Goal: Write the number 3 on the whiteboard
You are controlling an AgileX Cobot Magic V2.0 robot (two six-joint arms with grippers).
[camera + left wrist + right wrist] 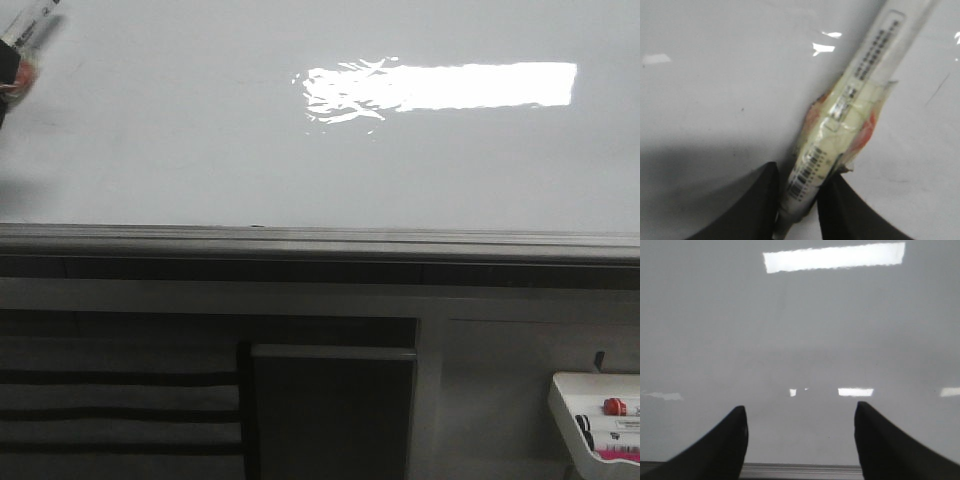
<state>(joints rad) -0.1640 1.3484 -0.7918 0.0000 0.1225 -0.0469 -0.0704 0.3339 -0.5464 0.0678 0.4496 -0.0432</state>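
The whiteboard (pixel 200 140) is a large glossy pale panel that fills the upper front view. No number 3 shows on it; only a short faint dark stroke (pixel 938 89) is visible in the left wrist view. My left gripper (pixel 797 195) is shut on a white marker (pixel 850 110) wrapped in yellowish tape with orange patches, held in front of the board (pixel 715 75). The marker's tip is out of view. The marker (pixel 35 30) also shows at the front view's top left corner. My right gripper (pixel 801 425) is open and empty, facing the board (pixel 800 330).
A grey metal rail (pixel 320 240) runs along the board's bottom edge and also shows in the right wrist view (pixel 800 471). A small white marker tray (pixel 600 388) with a red-capped marker (pixel 613 406) sits at the lower right. Dark shelving lies below the rail.
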